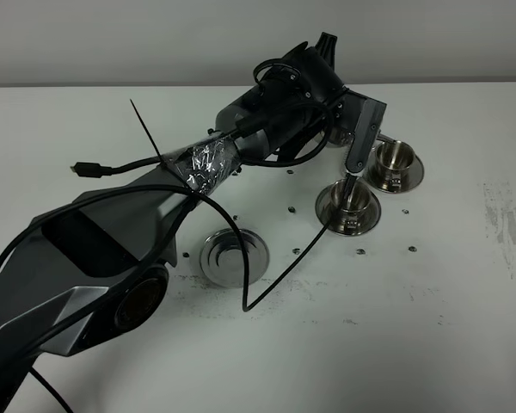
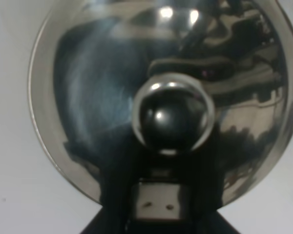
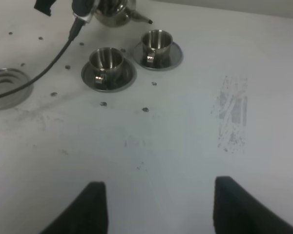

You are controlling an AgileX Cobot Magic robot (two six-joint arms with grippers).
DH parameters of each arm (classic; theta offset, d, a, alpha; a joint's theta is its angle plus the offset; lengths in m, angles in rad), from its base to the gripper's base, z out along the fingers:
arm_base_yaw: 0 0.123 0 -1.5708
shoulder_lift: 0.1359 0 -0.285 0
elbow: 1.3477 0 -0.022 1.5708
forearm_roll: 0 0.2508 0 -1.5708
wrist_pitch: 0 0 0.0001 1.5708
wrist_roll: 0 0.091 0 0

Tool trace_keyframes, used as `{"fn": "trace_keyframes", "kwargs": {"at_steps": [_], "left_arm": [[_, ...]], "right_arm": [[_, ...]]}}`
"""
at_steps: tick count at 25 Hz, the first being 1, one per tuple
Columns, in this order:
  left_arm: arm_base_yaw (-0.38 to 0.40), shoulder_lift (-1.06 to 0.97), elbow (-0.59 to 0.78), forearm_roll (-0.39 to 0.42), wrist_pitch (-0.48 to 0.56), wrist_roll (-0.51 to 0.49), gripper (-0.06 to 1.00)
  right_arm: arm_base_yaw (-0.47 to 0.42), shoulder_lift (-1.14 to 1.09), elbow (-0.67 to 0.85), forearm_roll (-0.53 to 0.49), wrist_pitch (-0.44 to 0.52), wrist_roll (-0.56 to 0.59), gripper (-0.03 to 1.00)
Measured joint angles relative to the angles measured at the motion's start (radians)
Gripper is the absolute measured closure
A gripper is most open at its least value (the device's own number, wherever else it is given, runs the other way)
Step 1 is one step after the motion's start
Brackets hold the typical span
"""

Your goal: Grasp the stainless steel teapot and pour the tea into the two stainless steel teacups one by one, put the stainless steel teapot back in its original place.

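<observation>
The teapot (image 3: 113,13) is just behind the two cups, the left cup (image 1: 358,203) and the right cup (image 1: 397,157), well apart from the round disc (image 1: 232,256). The left gripper (image 2: 158,214) is right over it and holds it. The right gripper (image 3: 156,209) hangs wide open, empty

White counter under a plain pale wall

The matte counter (image 1: 396,344) carries small dark specks (image 1: 360,251) scattered about the middle of the frame and a grey scuffed patch (image 1: 507,225) at the right edge. The wall (image 1: 155,39) fills the top.
</observation>
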Motion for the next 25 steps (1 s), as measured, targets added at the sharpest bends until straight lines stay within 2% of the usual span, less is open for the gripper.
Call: {"fn": "trace_keyframes", "kwargs": {"at_steps": [6, 17, 25], "left_arm": [[-0.008, 0.000, 0.000, 0.039, -0.005, 0.045, 0.77], [-0.008, 0.000, 0.000, 0.094, -0.033, 0.064, 0.77], [-0.008, 0.000, 0.000, 0.106, -0.063, 0.121, 0.77]], "right_arm": [[0.000, 0.000, 0.000, 0.000, 0.000, 0.000, 0.50], [0.000, 0.000, 0.000, -0.001, 0.000, 0.000, 0.50], [0.000, 0.000, 0.000, -0.004, 0.000, 0.000, 0.50]]}}
